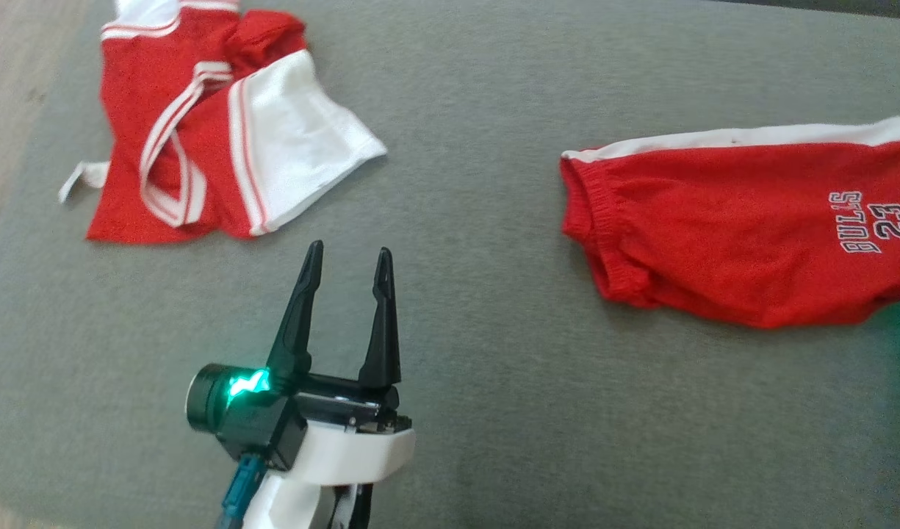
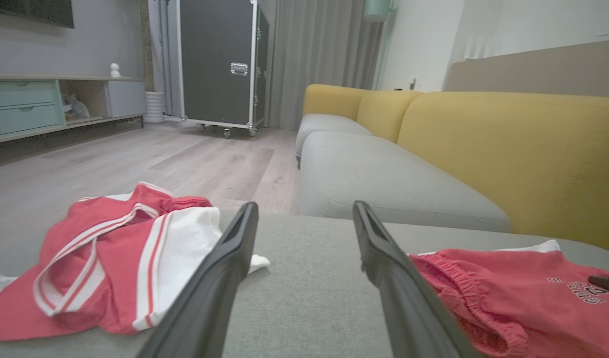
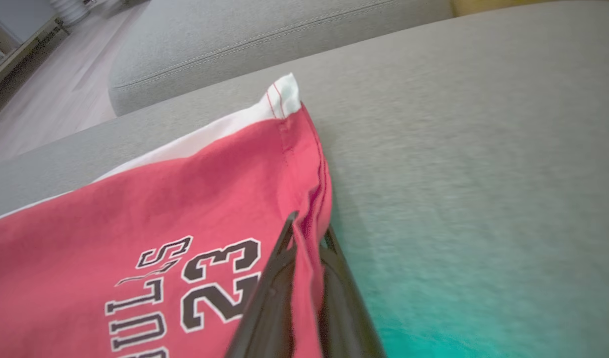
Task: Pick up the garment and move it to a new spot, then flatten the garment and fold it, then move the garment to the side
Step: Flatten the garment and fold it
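While my right claw [image 3: 308,229] is clamped on the hem of the red shorts [image 1: 714,235], they lie along the grey cushion [image 1: 479,184], long axis left to right; the waistband end points toward my left claw [image 1: 349,253], jaws apart and empty, the nearer one for that end.

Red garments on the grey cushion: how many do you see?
2. A crumpled red-and-white striped top lies at the head view's upper left; red fabric shorts printed BULLS 23 lie at the right, hem pinched by the right gripper. Others could lie out of frame.
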